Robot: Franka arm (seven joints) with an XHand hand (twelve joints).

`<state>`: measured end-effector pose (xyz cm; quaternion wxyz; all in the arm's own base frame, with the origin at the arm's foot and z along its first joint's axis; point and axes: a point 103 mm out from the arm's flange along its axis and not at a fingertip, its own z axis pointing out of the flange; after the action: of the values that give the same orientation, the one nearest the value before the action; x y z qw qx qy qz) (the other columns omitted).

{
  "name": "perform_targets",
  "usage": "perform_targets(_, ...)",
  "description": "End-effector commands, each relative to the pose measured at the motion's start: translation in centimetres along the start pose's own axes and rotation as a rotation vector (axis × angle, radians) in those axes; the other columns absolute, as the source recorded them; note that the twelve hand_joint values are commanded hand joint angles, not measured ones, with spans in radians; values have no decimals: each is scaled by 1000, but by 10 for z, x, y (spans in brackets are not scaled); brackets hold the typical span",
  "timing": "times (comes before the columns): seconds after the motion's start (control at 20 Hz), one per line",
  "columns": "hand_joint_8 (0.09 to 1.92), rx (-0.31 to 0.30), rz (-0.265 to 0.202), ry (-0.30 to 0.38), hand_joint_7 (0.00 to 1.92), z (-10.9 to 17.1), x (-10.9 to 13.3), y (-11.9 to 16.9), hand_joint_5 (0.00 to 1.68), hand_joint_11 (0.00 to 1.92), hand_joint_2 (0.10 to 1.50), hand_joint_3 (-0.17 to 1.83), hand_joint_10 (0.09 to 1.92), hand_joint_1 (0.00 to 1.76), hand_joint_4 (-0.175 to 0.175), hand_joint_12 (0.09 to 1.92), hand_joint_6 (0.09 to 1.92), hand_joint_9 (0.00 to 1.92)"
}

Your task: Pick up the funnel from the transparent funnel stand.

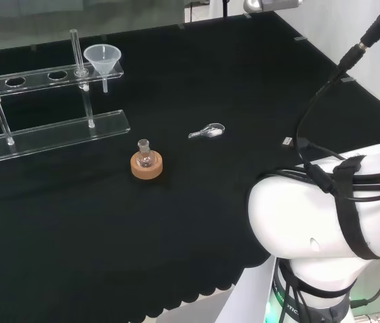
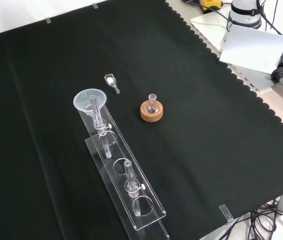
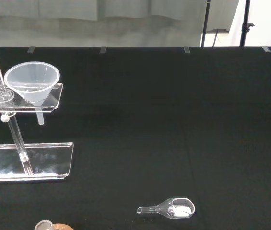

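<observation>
A clear plastic funnel (image 1: 103,59) sits in the end hole of the transparent funnel stand (image 1: 48,131), its stem hanging below the upper shelf. In the front view the funnel (image 2: 89,101) is at the stand's far end, the stand (image 2: 126,187) running toward the near edge. The wrist view shows the funnel (image 3: 32,82) upright on the stand's shelf (image 3: 53,100) some way off.
A small round flask on a cork ring (image 1: 146,163) (image 2: 153,109) stands near the middle of the cloth. A small clear scoop with white powder (image 1: 208,131) (image 2: 111,81) (image 3: 173,209) lies beside it. The arm's white links (image 1: 331,215) stand at the head view's right.
</observation>
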<state>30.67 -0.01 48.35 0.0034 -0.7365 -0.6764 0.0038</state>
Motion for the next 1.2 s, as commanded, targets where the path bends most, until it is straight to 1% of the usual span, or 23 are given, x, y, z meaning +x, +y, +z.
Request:
perform_targets(0.05,87,-6,-7,-3,0,-1,0,0,0,0,439,282,87,332,70,347,87,0)
perform_targets(0.1,87,-2,-13,-5,0,-1,-2,1,0,0,476,206,87,332,68,252,87,0)
perform_targets(0.2,87,8,-25,-30,0,1,-4,5,0,0,514,132,87,334,65,162,87,0)
perform_targets(0.4,87,4,-50,-24,0,3,-3,16,0,0,547,64,87,336,61,231,87,0)
perform_targets(0.45,87,0,-52,-12,0,3,-4,19,0,0,551,56,87,337,61,255,87,0)
perform_targets(0.55,87,-30,-61,-1,0,3,0,26,0,0,555,48,87,338,60,277,87,0)
perform_targets(0.6,87,-37,-64,3,0,4,1,29,0,0,558,42,87,339,60,246,87,0)
perform_targets(0.7,87,-34,-76,42,0,7,13,39,0,0,564,31,87,340,59,87,87,0)
perform_targets(0.8,87,-37,-96,21,0,9,25,52,0,0,565,27,87,341,59,87,87,0)
perform_targets(0.9,87,-37,-123,45,0,11,35,64,0,0,562,24,87,334,59,87,87,0)
perform_targets(1.1,87,-47,-164,57,0,17,58,83,0,0,559,21,87,330,59,87,87,0)
perform_targets(1.15,87,-61,-168,61,0,19,62,87,0,0,559,21,87,331,59,87,87,0)
perform_targets(1.2,87,-91,-169,68,0,24,67,90,0,0,558,20,87,330,58,87,87,0)
